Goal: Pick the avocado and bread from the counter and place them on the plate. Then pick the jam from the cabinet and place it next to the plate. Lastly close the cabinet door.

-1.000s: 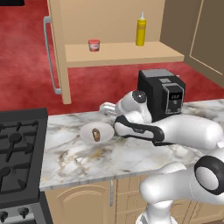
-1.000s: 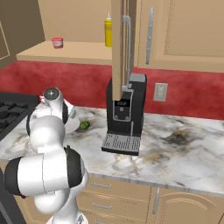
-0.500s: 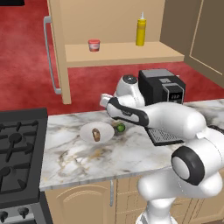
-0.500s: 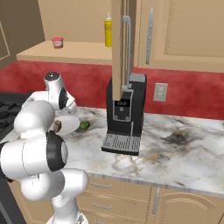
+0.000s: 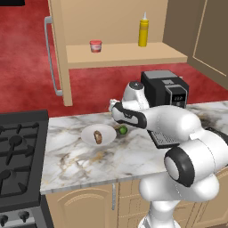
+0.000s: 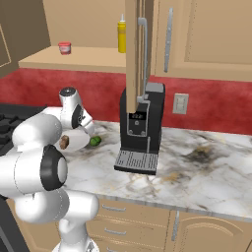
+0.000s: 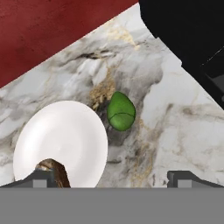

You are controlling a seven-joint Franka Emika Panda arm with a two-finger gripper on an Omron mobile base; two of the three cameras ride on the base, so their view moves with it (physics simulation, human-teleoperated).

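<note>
One avocado [image 7: 121, 112], one piece of bread [image 5: 97, 136], one plate [image 5: 89, 132], one jam jar [image 5: 95, 46] and one yellow squeeze bottle [image 5: 143, 30] are showing. The plate, a round, plain white shallow dish, is sitting on the white marble counter [image 5: 84, 162] with its grey and tan veins, and it is holding the bread, a brown-tan rounded lump lying near its middle. The avocado, smooth, bright green and slightly pear-shaped in the hand view, is lying on the bare marble just beside the plate's rim, between the plate and the black coffee machine [image 5: 167, 93]; it is not on the plate.

The cabinet [image 5: 120, 55] of light tan wood is standing open, its door [image 5: 57, 53] with the long silver bar handle swung out. On its single shelf the squat jam jar with a red lid and a whitish label is standing well apart from the tall yellow bottle.

The gripper [image 7: 113, 177] is hanging over the counter above the avocado and the plate's edge, its two dark fingertips [image 7: 186, 178] spread wide and grasping nothing. A black gas stove [image 5: 18, 156] is sitting at the counter's left end.
</note>
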